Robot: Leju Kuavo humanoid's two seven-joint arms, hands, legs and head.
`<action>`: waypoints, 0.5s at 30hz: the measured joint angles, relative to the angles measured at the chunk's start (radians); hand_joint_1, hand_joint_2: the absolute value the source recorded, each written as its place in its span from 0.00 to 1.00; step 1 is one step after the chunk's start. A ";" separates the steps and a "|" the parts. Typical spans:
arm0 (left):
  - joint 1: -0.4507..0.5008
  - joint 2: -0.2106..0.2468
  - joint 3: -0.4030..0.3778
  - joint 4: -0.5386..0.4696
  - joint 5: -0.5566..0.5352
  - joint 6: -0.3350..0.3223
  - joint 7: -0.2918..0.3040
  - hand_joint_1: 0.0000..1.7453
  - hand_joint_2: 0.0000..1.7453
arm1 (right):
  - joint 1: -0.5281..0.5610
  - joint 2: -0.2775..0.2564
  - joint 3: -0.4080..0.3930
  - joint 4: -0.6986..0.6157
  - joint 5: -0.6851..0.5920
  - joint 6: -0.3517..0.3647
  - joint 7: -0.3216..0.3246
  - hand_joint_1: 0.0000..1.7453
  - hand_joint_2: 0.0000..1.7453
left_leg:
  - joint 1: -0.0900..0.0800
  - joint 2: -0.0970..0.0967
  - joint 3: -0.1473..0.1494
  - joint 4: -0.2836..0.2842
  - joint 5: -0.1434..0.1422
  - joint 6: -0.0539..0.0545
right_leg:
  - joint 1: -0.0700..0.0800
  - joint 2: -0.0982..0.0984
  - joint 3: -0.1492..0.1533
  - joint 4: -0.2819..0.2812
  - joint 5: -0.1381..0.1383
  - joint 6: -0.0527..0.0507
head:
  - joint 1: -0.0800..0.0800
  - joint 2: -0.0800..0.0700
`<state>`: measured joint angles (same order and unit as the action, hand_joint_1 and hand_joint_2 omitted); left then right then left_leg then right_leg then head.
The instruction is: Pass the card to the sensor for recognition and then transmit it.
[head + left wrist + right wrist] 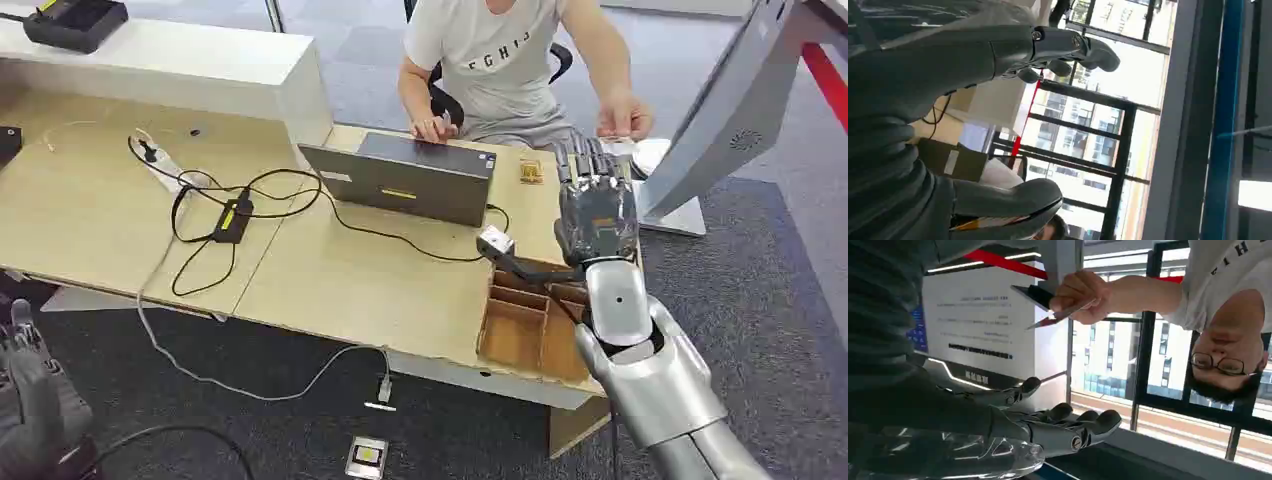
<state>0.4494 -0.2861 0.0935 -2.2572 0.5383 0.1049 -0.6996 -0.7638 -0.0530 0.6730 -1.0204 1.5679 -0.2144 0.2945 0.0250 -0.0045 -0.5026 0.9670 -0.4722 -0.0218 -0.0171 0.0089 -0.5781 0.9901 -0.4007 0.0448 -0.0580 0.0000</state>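
A pale wooden desk (330, 280) on dark grey carpet (760, 290) carries a grey laptop (405, 180) and black cables (235, 215). The right hand (597, 205) is empty with fingers spread; beyond it a person's hand (1078, 295) pinches a thin white card (1060, 316). The left hand (998, 55) hangs empty, fingers loosely apart

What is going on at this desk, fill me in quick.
A seated person holds the card in a raised hand, just beyond the robot's right hand, which reaches out over the desk with fingers extended and nothing in it. The left hand hangs low beside the desk, fingers apart. An open laptop sits before the person.
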 joint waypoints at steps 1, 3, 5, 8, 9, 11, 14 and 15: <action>0.000 0.000 0.000 -0.001 0.000 0.003 0.000 0.00 1.00 | -0.008 0.001 0.009 0.016 0.000 0.004 0.008 0.00 1.00 | 0.000 0.000 0.000 0.000 0.000 0.000 | 0.000 0.000 0.000 0.000 0.000 0.000 | 0.000 0.000; 0.003 0.000 0.000 -0.006 -0.002 0.008 0.000 0.00 1.00 | -0.024 0.002 0.020 0.045 0.000 0.008 0.019 0.00 1.00 | 0.000 0.000 0.000 0.000 0.000 0.000 | 0.000 0.000 0.000 0.000 0.000 0.000 | 0.000 0.000; 0.005 0.000 0.000 -0.008 -0.004 0.008 0.000 0.00 1.00 | -0.036 0.003 0.031 0.069 0.000 0.014 0.029 0.00 1.00 | 0.000 0.000 0.000 0.000 0.000 0.000 | 0.000 0.000 0.000 0.000 0.000 0.000 | 0.000 0.000; 0.011 0.000 0.000 -0.009 -0.007 0.002 0.000 0.00 1.00 | -0.050 0.003 0.042 0.098 0.000 0.019 0.040 0.00 1.00 | 0.000 0.000 0.000 0.000 0.000 0.000 | 0.000 0.000 0.000 0.000 0.000 0.000 | 0.000 0.000; 0.013 -0.001 0.000 -0.010 -0.007 -0.001 0.000 0.00 1.00 | -0.055 0.003 0.043 0.108 0.000 0.020 0.045 0.00 1.00 | 0.000 0.000 0.000 0.000 0.000 0.000 | 0.000 0.000 0.000 0.000 0.000 0.000 | 0.000 0.000; 0.019 -0.001 0.001 -0.014 -0.008 -0.002 0.000 0.00 1.00 | -0.065 0.003 0.049 0.129 0.000 0.023 0.052 0.00 1.00 | 0.000 0.000 0.000 0.000 0.000 0.000 | 0.000 0.000 0.000 0.000 0.000 0.000 | 0.000 0.000; 0.023 -0.003 0.003 -0.014 -0.009 -0.008 0.000 0.00 1.00 | -0.079 0.002 0.055 0.155 0.000 0.034 0.063 0.07 1.00 | 0.000 0.000 0.000 0.000 0.000 0.000 | 0.000 0.000 0.000 0.000 0.000 0.000 | 0.000 0.000; 0.025 -0.005 0.004 -0.015 -0.010 -0.010 0.000 0.00 1.00 | -0.084 0.002 0.056 0.163 0.000 0.040 0.066 0.88 1.00 | 0.000 0.000 0.000 0.000 0.000 0.000 | 0.000 0.000 0.000 0.000 0.000 0.000 | 0.000 0.000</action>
<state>0.4743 -0.2915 0.0977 -2.2725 0.5283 0.0950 -0.6996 -0.8474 -0.0511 0.7286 -0.8575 1.5682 -0.1747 0.3605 0.0249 -0.0045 -0.5024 0.9671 -0.4722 -0.0219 -0.0171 0.0088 -0.5784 0.9903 -0.4007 0.0449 -0.0576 0.0000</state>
